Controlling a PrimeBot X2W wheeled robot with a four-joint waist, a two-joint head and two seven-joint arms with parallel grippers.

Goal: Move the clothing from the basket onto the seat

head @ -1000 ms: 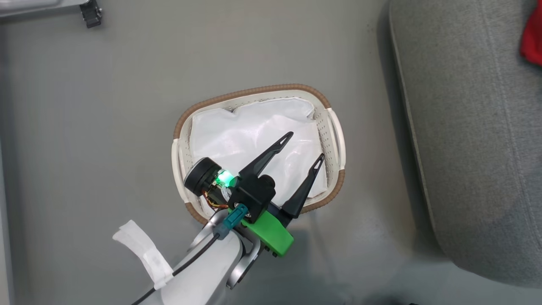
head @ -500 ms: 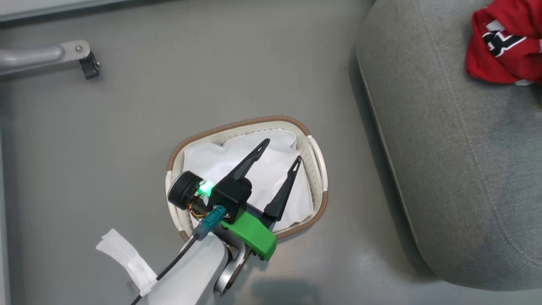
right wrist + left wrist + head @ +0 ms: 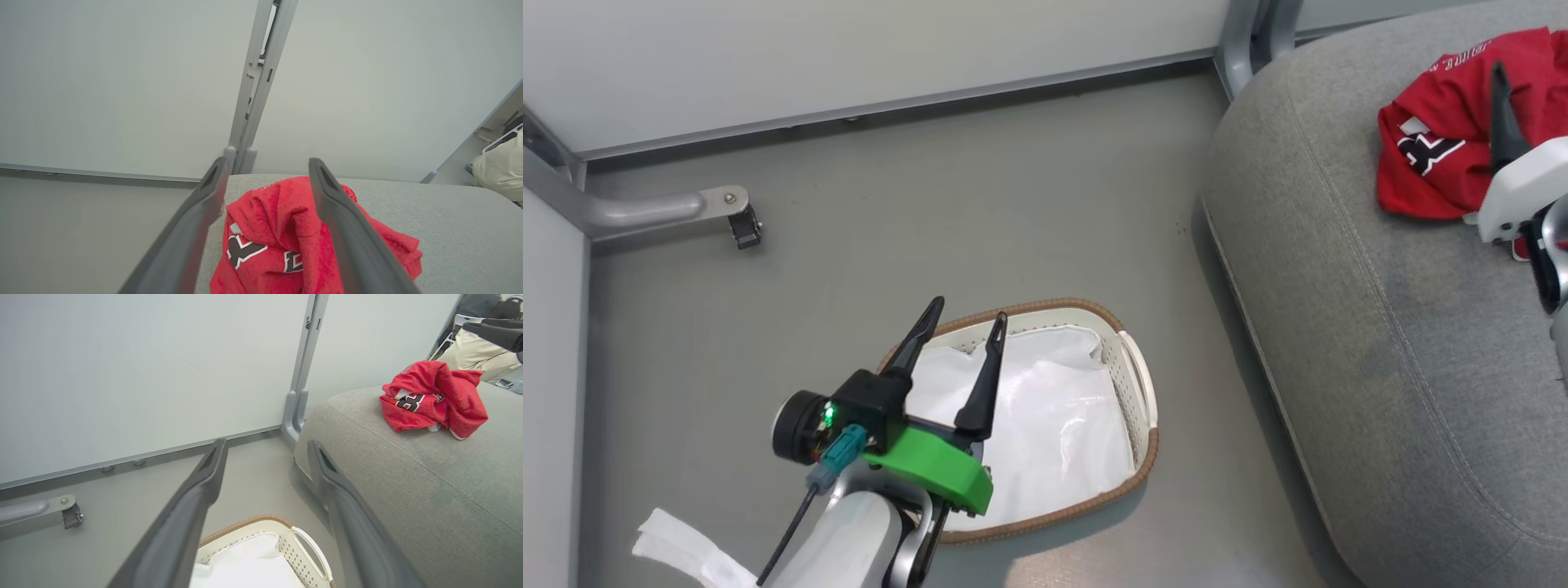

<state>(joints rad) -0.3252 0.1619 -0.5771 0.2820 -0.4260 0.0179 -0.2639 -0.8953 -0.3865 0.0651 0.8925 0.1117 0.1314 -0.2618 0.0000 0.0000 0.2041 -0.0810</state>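
The clothing [image 3: 1437,155] lies as a crumpled red heap with black-and-white numerals on the grey seat [image 3: 1380,343], at its far right. My right gripper [image 3: 267,161] hovers just above that heap [image 3: 278,241], jaws open and empty. The white basket [image 3: 1134,384] with its brown rim stands on the floor left of the seat and holds a white liner sheet [image 3: 1045,425]. My left gripper [image 3: 968,311] is raised over the basket's far-left rim, open, nothing between its fingers. In the left wrist view the basket [image 3: 306,551] sits below the fingers and the clothing [image 3: 433,396] is on the seat [image 3: 408,490].
A pale wall panel with a grey post [image 3: 1241,41] stands behind the floor and seat. A grey leg with a black caster [image 3: 737,214] juts in at the left. A cream bag [image 3: 498,171] lies beyond the seat. Bare grey floor surrounds the basket.
The head camera has tilted up and the picture has shifted. My left gripper has lifted from over the liner toward the basket's far-left rim. My right gripper has come into view above the clothing.
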